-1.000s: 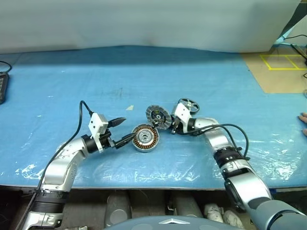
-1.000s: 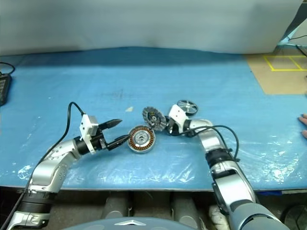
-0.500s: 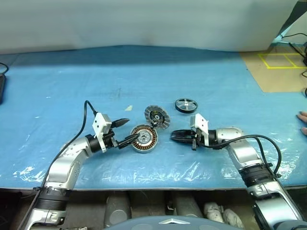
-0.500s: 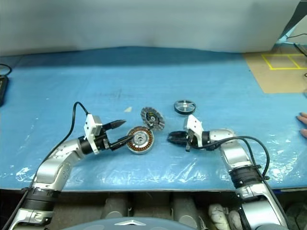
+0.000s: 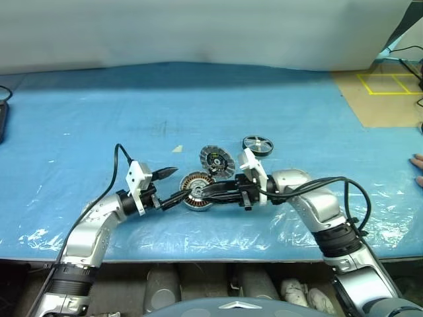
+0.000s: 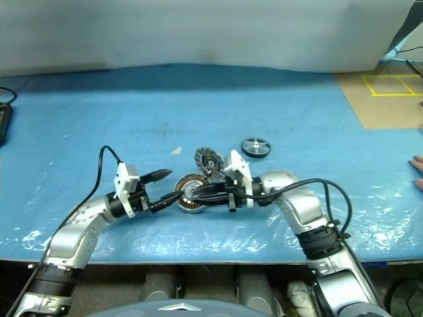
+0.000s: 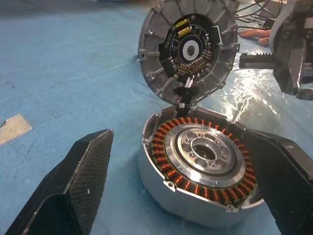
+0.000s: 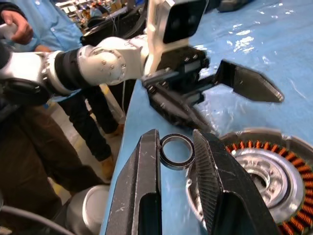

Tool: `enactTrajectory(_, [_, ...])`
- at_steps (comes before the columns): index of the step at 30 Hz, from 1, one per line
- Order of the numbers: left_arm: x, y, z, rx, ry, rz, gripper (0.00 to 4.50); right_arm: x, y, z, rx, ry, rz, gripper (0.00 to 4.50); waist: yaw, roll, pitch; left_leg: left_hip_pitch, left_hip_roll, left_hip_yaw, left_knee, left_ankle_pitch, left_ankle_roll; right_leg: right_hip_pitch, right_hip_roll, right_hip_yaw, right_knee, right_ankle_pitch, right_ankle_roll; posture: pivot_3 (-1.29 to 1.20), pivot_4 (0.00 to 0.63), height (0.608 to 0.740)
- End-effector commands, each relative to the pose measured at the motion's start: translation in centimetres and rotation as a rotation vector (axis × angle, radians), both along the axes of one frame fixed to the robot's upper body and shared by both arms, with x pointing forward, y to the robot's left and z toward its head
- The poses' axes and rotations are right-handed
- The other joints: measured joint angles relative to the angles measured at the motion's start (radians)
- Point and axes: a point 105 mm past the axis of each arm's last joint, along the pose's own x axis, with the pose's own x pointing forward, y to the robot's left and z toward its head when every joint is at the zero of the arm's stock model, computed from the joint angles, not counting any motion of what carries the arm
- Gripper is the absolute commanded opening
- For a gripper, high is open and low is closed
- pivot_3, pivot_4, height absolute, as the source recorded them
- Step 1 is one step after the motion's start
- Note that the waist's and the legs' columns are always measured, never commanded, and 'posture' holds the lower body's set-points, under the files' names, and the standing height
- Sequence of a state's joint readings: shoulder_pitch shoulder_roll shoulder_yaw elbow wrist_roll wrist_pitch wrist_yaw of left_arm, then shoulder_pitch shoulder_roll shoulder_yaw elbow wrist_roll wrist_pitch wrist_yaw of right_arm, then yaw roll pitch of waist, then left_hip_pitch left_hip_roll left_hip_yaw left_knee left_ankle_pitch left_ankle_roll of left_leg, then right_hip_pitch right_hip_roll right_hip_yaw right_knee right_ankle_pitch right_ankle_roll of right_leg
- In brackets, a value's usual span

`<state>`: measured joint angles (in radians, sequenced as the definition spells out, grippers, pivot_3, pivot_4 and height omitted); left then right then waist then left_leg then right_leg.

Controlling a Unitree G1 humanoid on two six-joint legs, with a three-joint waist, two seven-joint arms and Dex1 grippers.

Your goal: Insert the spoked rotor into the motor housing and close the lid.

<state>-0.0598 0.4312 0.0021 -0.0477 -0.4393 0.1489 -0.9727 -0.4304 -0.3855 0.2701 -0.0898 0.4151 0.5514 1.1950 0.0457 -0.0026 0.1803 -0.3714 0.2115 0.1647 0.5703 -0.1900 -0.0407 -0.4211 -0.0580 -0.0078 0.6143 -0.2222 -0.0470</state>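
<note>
My left hand [image 5: 173,185] stands wide open around the motor housing [image 5: 198,191]. My right hand [image 8: 178,161] pinches a thin dark ring [image 8: 177,151] over it. The lid [image 5: 217,160] leans at one o'clock, the spoked rotor [image 5: 257,145] beyond. Lowered tilted, the ring could jam or scrape the copper windings
</note>
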Motion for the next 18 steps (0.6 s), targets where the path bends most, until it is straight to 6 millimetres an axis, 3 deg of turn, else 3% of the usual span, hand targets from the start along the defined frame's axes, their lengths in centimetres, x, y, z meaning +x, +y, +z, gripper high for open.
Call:
enactTrajectory(1, [-0.3,0.5,1.1,-0.002,-0.058,0.009,4.43,1.3,0.2,0.1,-0.033,-0.070,-0.045,0.55,0.001,0.000,0.000,0.000,0.000,0.000,0.000,0.000,0.000,0.000,0.000,0.000,0.000,0.000,0.000,0.00,0.150,0.740])
enactTrajectory(7, [-0.7,1.4,1.4,0.000,-0.077,0.014,4.43,3.3,-0.8,-1.5,-0.114,-0.143,-0.088,0.55,0.001,0.000,0.000,0.000,-0.001,0.000,0.000,0.000,-0.001,0.000,0.000,0.000,0.000,0.000,0.000,0.00,0.150,0.740])
enactTrajectory(18, [-0.6,1.1,1.4,-0.004,-0.086,0.007,4.43,3.0,-0.2,-1.5,-0.112,-0.197,-0.041,0.55,0.000,0.000,0.000,0.000,0.000,0.000,0.001,0.000,0.000,0.000,0.000,0.000,0.002,0.000,0.000,0.00,0.150,0.740])
